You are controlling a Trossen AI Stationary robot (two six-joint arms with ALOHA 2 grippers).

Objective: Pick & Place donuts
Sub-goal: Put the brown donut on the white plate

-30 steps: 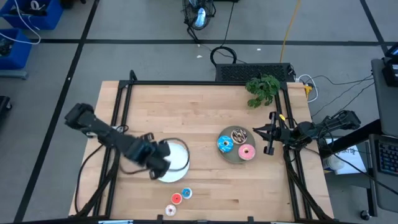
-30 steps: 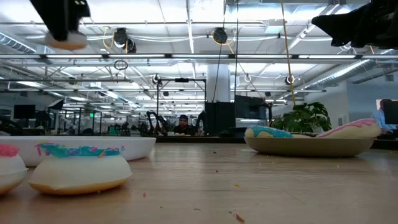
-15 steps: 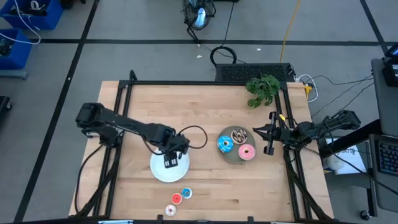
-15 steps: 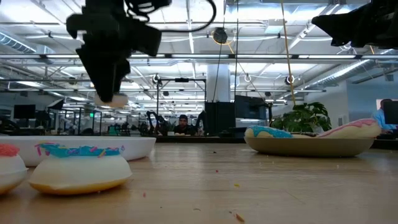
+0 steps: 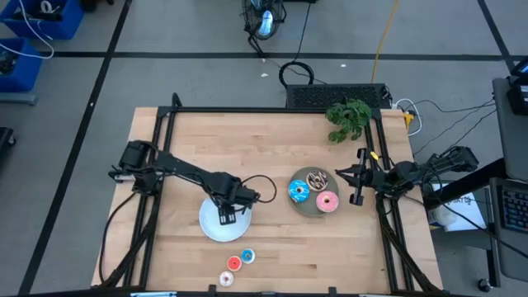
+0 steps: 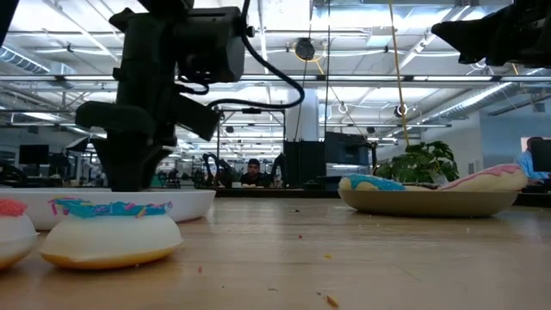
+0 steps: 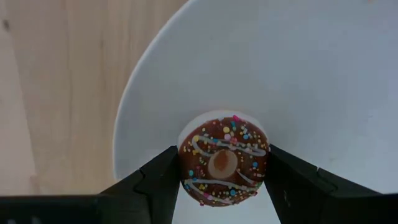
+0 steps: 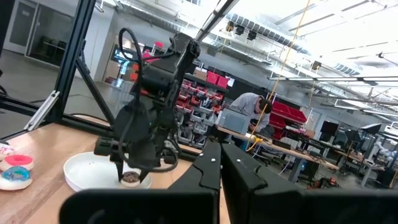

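Brown donut: we see the tiny sprinkled brown donut [image 7: 222, 163] clamped between the two dark fingers [image 7: 158, 180] of the left gripper [image 5: 228, 212], one finger on each side of it, its underside down at the white plate [image 5: 208, 228].
Change from half a second ago: we note the left gripper has come down from hovering over the plate; in the low view it now reaches the plate's rim line, where earlier the donut hung well above it.
Left arm: we see it more stretched out across the table than before, its base link drawn further in from the left edge.
White plate: just under and around the left fingertips in the left wrist view; it sits where it did earlier.
Loose donuts: a red donut [image 5: 233, 263], a small blue donut [image 5: 247, 256] and a whitish-pink donut [image 5: 226, 280] lie on the wood well short of the left fingers, unmoved.
Grey plate: the grey plate [image 5: 301, 203] holds the blue donut [image 5: 298, 192], the pink donut [image 5: 327, 201] and the dark sprinkled donut [image 5: 317, 178], unchanged.
Right gripper: the right gripper [image 5: 360, 176] waits at the right table edge, just beside the grey plate, as before; its fingers [image 8: 205, 174] lie close together with nothing between them.
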